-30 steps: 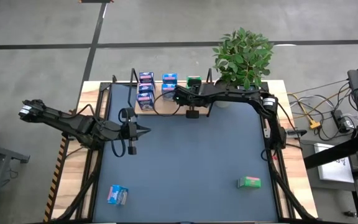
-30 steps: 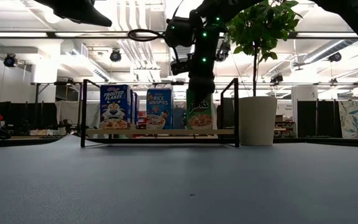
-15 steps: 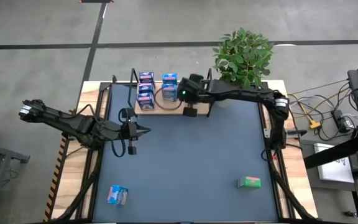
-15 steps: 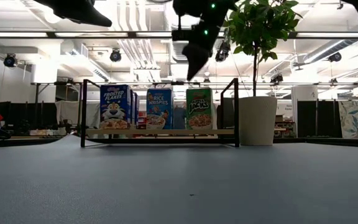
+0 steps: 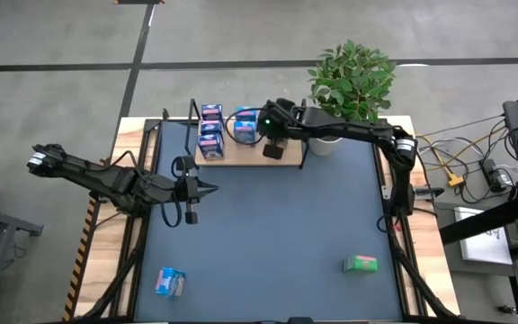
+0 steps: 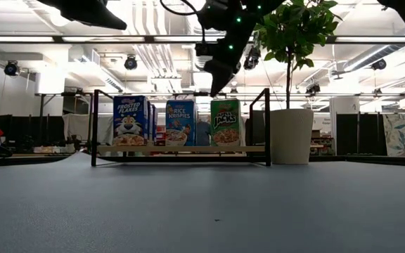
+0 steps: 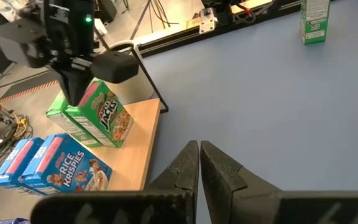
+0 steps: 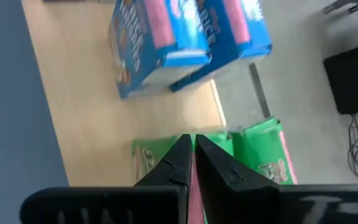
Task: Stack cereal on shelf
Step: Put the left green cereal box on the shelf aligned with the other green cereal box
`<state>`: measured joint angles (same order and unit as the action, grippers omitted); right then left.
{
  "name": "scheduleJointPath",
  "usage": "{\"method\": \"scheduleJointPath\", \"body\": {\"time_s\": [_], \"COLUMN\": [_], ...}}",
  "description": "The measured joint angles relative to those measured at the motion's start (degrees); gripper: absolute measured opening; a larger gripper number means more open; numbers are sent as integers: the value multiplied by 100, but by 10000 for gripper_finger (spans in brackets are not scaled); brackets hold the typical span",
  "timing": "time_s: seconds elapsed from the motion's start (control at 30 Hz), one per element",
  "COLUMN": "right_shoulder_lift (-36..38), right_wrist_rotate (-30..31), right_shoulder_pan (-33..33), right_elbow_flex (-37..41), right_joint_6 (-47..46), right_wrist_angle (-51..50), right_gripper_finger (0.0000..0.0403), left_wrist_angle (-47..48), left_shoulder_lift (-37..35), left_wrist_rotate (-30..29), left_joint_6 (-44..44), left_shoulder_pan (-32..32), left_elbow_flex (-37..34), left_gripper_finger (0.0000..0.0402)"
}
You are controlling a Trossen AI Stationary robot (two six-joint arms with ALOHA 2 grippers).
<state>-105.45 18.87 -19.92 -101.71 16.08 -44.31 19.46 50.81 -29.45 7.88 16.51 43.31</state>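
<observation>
The shelf (image 6: 181,149), a wooden board in a black wire frame, stands at the table's far edge. On it, upright on their bases, are dark blue cereal boxes (image 6: 130,121), light blue ones (image 6: 180,123) and green ones (image 6: 224,121). My right gripper (image 6: 213,86) hangs shut above the green boxes (image 8: 253,155), clear of them. My left gripper (image 5: 212,189) hovers shut over the table's left part, touching nothing. A light blue box (image 5: 170,282) and a green box (image 5: 361,264) lie loose on the blue mat near the front.
A leafy plant in a white pot (image 6: 292,133) stands just right of the shelf, close to my right arm. The shelf's wire ends (image 6: 266,126) rise on both sides of the boxes. The blue mat (image 5: 277,225) stretches between the shelf and the loose boxes.
My right gripper has risen from the green box on the shelf to well above it, tipping and rolling as it went, and stayed shut. The green box stands upright on the board, now in plain sight in the low view.
</observation>
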Motion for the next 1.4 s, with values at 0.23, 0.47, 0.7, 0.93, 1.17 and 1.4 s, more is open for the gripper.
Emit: {"method": "scheduleJointPath", "body": {"time_s": [0.23, 0.47, 0.7, 0.93, 1.17, 1.4], "right_shoulder_lift": [0, 29, 109, 109, 109, 109], "right_wrist_rotate": [-256, -240, -189, -80, 66, -45], "right_shoulder_pan": [2, 2, 2, -16, -26, 8], "right_elbow_flex": [2, 4, 4, 13, 13, -105], "right_joint_6": [177, 257, 223, 208, 194, 119], "right_wrist_angle": [-373, -734, -1006, -1261, -1288, -1297], "right_gripper_finger": [13, 13, 13, 13, 13, 13], "left_wrist_angle": [9, 9, 9, 11, 13, 13], "left_shoulder_lift": [0, 0, 0, 0, 0, 0], "left_wrist_rotate": [0, 0, 0, 0, 0, 0], "left_joint_6": [0, -2, -2, -2, -2, -4], "left_shoulder_pan": [0, 0, 0, 0, 0, 0], "left_elbow_flex": [0, 0, 0, 0, 0, 0], "left_gripper_finger": [0, 0, 0, 0, 0, 0]}}
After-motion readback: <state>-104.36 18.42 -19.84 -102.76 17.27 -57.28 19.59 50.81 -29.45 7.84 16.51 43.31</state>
